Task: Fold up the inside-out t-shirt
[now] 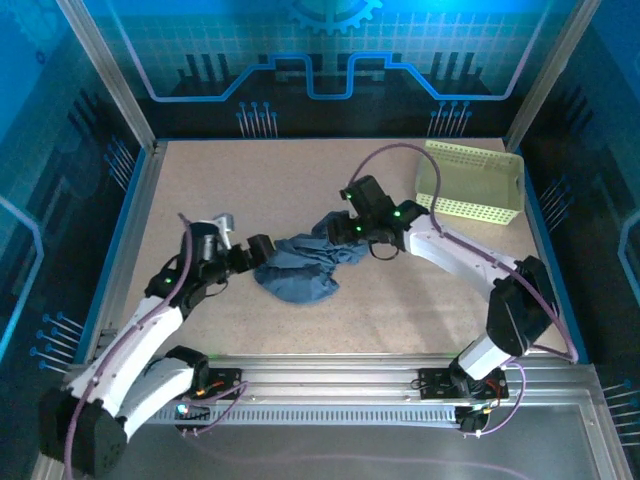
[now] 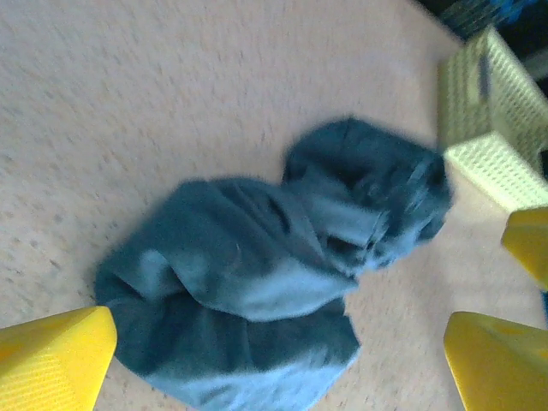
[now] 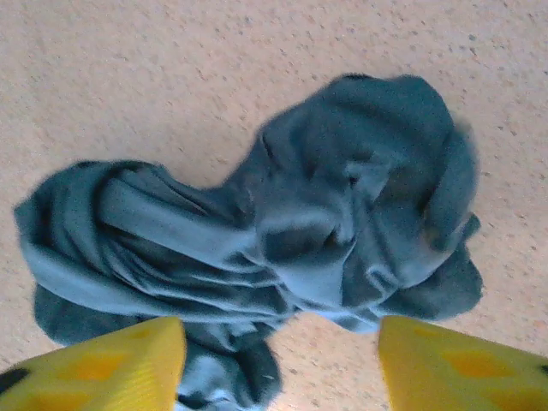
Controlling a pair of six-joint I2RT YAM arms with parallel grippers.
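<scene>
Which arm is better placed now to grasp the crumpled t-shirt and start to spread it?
Probably right: the right gripper is open directly over the t-shirt. The left gripper, also open, sits beside its left edge.

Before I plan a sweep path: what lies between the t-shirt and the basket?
Bare table between t-shirt and basket in the left wrist view; the top view shows the right arm above it.

The crumpled slate-blue fabric t-shirt (image 1: 300, 270) lies on the speckled beige table (image 1: 230, 180) between the claws: left gripper (image 1: 262, 250) beside its left edge, right gripper (image 1: 345, 228) over its far right end. The pale yellow-green perforated plastic basket (image 1: 470, 185) stands behind and right of the right gripper.
</scene>
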